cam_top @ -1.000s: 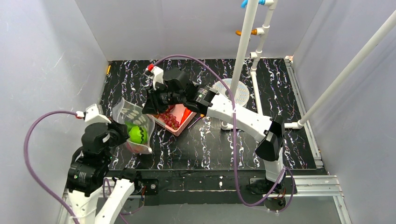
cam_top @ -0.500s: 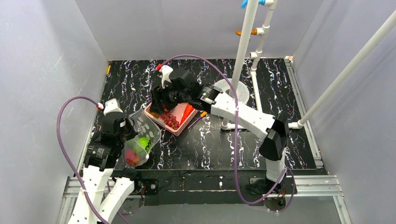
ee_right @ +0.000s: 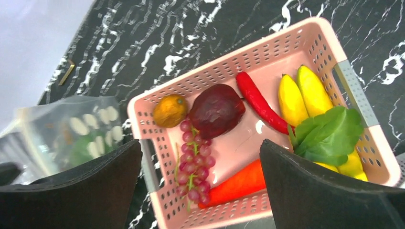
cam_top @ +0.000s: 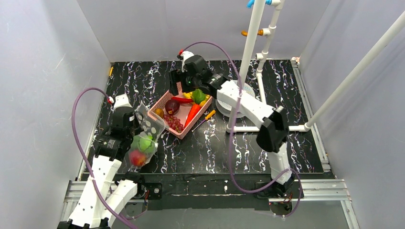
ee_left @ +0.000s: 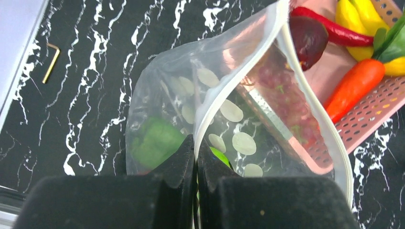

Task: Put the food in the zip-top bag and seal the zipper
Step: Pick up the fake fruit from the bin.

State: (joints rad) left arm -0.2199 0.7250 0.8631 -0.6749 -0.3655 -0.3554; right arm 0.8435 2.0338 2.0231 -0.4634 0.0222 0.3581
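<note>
The right claw (ee_right: 199,145), spread wide, hangs over the small shiny toy food (ee_right: 217,109) in the pink lattice plastic basket (ee_right: 305,28). The clear dotted floppy bag (cam_top: 152,125) sits about eight o'clock from it, mouth edge pinched by the closed left claw (ee_left: 196,148).

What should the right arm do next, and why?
Probably lower the open right gripper onto the dark red round food lying below it in the pink basket and close. Its jaws are empty, several foods lie in the basket, and the left gripper is pinching the bag by its mouth edge, holding it open beside the basket.
</note>
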